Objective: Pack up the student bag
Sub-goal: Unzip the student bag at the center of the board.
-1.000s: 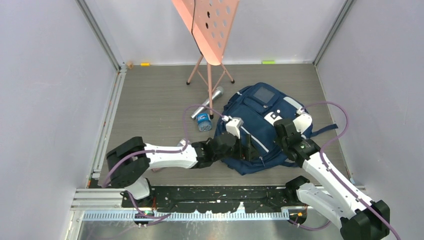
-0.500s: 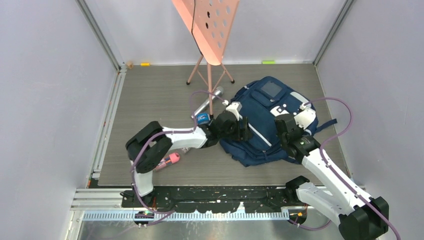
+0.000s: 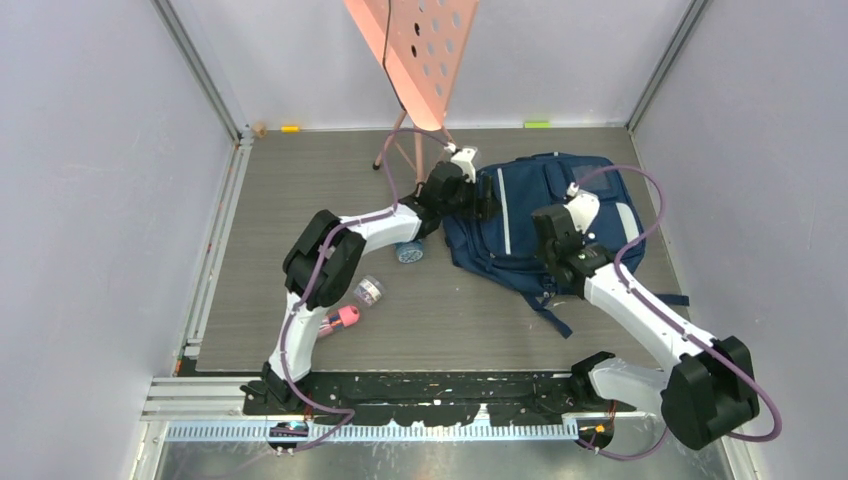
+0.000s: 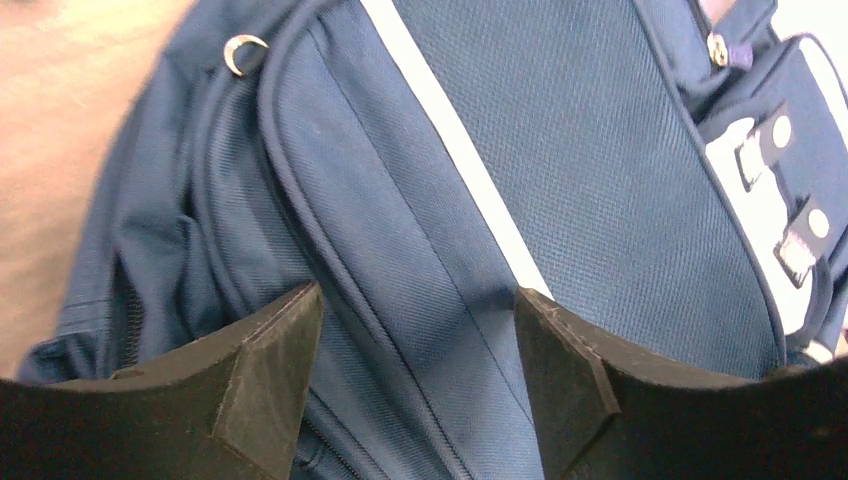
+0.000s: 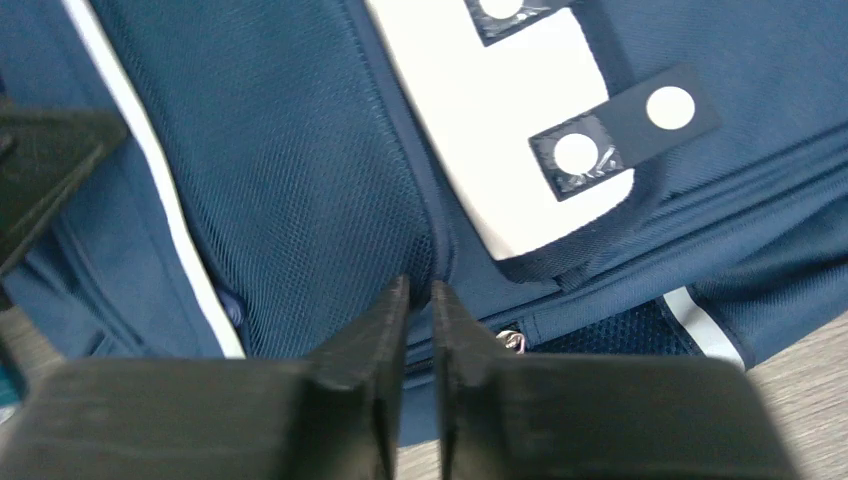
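Grey tabletop (image 3: 300, 190) | student bag (image 3: 530, 190) dragged farther, rightward | left gripper (image 4: 415, 300) apart above it | right gripper (image 5: 418, 290) together, maybe pinching seam | repositioning, nothing packed

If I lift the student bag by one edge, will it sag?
The student bag probably sags: its fabric shows folds and lies flat. Pushed, it likely drags and bunches rather than rolls; loose straps may trail.
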Available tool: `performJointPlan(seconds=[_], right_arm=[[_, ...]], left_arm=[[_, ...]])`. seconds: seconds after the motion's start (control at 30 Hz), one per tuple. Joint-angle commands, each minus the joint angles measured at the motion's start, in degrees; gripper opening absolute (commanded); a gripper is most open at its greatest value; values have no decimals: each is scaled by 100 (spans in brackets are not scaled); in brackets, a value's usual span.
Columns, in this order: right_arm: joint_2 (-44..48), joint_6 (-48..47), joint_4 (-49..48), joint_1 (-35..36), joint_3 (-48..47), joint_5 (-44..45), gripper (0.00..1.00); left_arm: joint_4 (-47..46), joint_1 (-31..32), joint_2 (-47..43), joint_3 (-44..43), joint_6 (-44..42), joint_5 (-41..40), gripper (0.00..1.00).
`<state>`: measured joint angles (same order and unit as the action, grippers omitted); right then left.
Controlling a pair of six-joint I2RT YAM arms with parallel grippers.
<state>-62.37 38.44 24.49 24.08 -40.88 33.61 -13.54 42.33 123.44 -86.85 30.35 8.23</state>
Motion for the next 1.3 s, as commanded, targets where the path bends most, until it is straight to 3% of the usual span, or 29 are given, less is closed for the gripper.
performJointPlan(seconds=[0.0, 0.03, 0.1, 0.23, 0.4, 0.63, 0.77, 1.27], right_arm=[[-235, -737, -85, 45, -814, -711, 28], [-233, -852, 51, 45, -1007, -791, 43], [-165, -930, 746, 44, -1267, -894, 59], [47, -841, 1722, 45, -1490, -919, 65], [304, -595, 2218, 3, -1231, -692, 65], [183, -500, 2067, -780, -739, -1387, 45], [112, -618, 1778, -919, -506, -1582, 44], [-407, -932, 1006, -971, -108, -1728, 36]], left_arm=[[101, -127, -173, -347, -797, 239, 75], [161, -128, -263, -317, -870, 293, 76], [318, -128, -500, -208, -943, 382, 79], [520, -128, -1195, 364, -864, 233, 86], [1007, -143, -2121, 1076, -690, 172, 87], [1006, -464, -3594, 2525, -279, -15, 88], [1103, -695, -4134, 3073, -76, 246, 88], [1085, -743, -4355, 3581, -11, 411, 88]])
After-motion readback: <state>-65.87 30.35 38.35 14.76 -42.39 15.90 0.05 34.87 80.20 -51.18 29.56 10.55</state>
